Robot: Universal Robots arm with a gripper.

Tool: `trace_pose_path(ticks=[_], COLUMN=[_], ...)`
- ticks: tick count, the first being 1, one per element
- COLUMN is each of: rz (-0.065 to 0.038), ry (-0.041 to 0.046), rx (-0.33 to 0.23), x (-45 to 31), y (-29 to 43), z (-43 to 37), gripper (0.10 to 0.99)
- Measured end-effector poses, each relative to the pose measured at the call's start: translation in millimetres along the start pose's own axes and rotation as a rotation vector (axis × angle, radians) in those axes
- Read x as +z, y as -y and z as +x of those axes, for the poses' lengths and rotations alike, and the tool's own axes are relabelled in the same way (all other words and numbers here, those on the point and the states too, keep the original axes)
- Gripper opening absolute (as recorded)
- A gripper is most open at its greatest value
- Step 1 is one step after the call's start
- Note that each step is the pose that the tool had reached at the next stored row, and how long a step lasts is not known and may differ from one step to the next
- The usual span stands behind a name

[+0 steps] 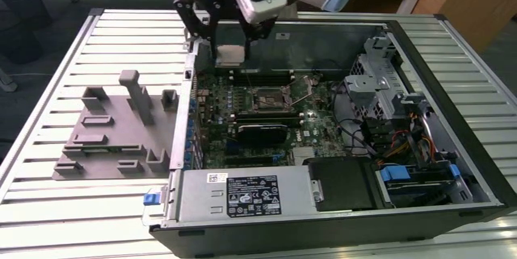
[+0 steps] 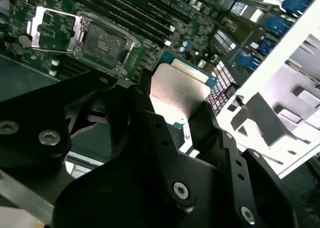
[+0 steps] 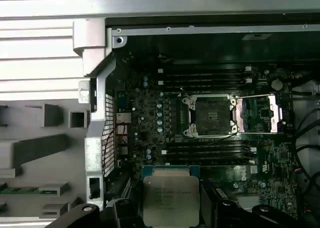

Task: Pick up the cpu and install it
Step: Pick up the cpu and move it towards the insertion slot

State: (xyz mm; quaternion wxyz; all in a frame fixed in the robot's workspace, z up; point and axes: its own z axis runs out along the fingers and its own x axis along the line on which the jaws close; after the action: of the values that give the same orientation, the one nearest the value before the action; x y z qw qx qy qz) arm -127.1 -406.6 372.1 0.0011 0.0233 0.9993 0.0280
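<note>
At the exterior view's left, a grey slotted fixture (image 1: 109, 135) is lying on the slatted metal worktop (image 1: 48, 77). Its posts are partly masking one another, so what is sitting in its slots is hard to make out. Just to its right an open computer case (image 1: 339, 35) is lying on its side, its near edge running just above the picture's lower border. Above the case's far left part the tool (image 1: 230, 50) is hanging from an arm that is running out of the picture's top. Its fingers (image 1: 198, 23) are clamping two opposite edges of the cpu (image 1: 231, 57), holding it in the air clear of the motherboard (image 1: 214, 98). In the second wrist view the fingers (image 2: 145, 115) are covering both side edges of the cpu (image 2: 177, 93), leaving its silvery lid and a greenish corner in sight. In the first wrist view the dark fingers are hiding the flanks of the cpu (image 3: 171, 198). Further right, near the board's middle, the cpu socket (image 1: 267, 97) is lying open, apart from the cpu, with its load plate (image 3: 256, 113) tilted back; its contacts are too dark to tell. At the far right the drive cage (image 1: 379, 83) and a tangle of cables (image 1: 400, 144) are hiding whatever is lying beneath them.
</note>
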Motion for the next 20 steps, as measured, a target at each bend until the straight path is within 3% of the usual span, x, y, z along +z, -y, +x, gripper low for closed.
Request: trace_pose_path(ticks=[4,9,10,20], rz=[0.000,0.000,0.000,0.000], ry=[-0.0006,-0.0009,-0.0007,-0.0008], rx=[0.000,0.000,0.000,0.000], x=[7.2,16.1,24.7,42.7], y=[-0.1,-0.1,0.0,0.4], z=[-12.1,-21.7,-28.8,-40.5], gripper=[0.541,0.541,0.541,0.541])
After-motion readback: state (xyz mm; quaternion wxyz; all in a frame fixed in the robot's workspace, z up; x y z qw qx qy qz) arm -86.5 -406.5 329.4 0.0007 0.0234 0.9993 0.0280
